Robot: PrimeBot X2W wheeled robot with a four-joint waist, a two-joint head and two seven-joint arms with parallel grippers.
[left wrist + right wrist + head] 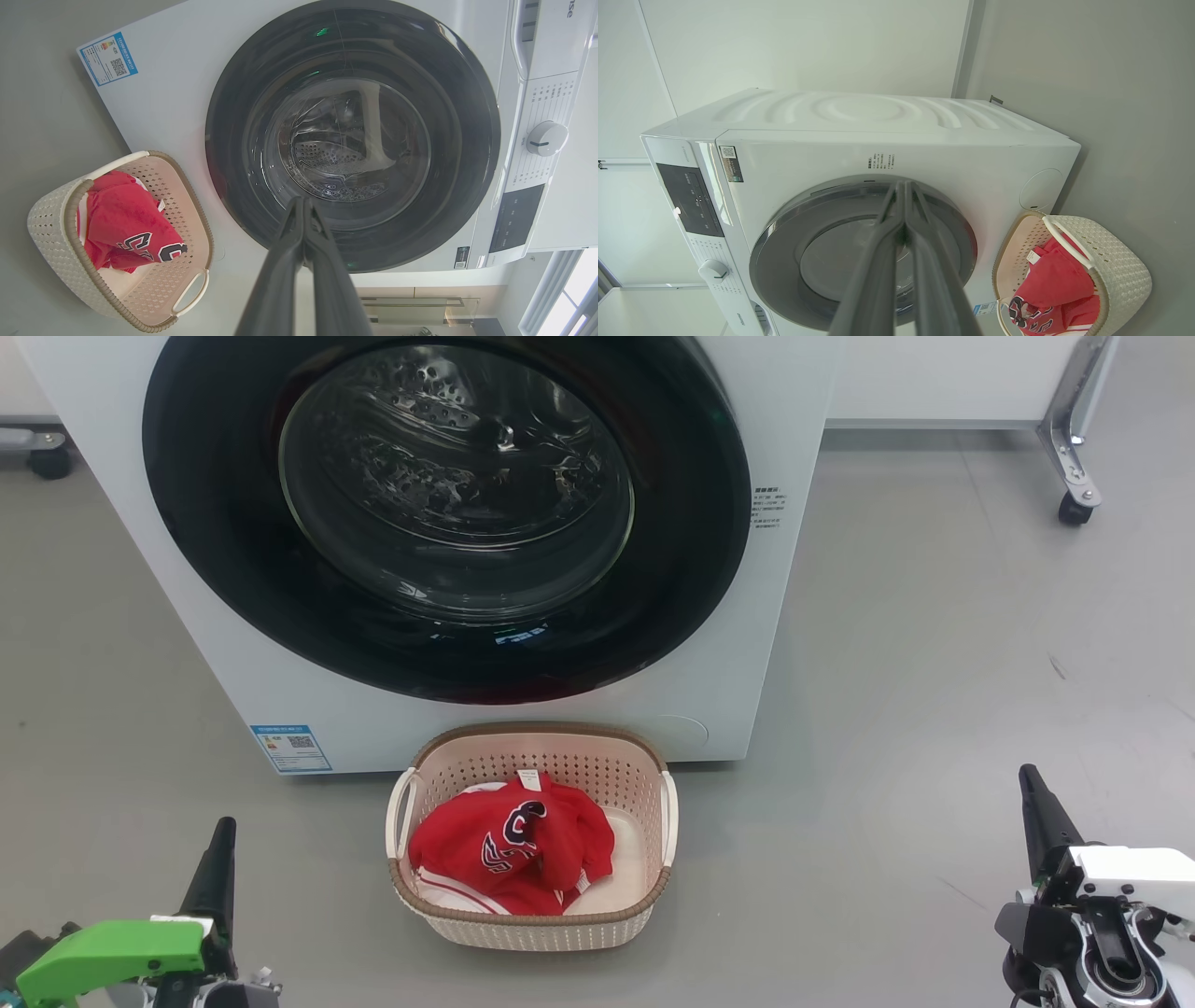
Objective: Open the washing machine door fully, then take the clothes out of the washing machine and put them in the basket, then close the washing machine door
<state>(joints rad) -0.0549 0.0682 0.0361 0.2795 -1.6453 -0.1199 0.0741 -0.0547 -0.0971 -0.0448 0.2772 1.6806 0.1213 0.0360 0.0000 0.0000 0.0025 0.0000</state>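
left hand (224, 835) and right hand (1032, 786), both pinched together, flank the basket (532, 733) on grey floor (887, 709).

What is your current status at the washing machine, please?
Left gripper and right gripper shut, empty. Red white-trimmed jersey in cream perforated plastic basket. Round glossy black door closed on white front-loading washer. Nothing in the way.

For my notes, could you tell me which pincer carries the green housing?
The left pincer, at the head view's lower left; the right pincer has a white housing instead.
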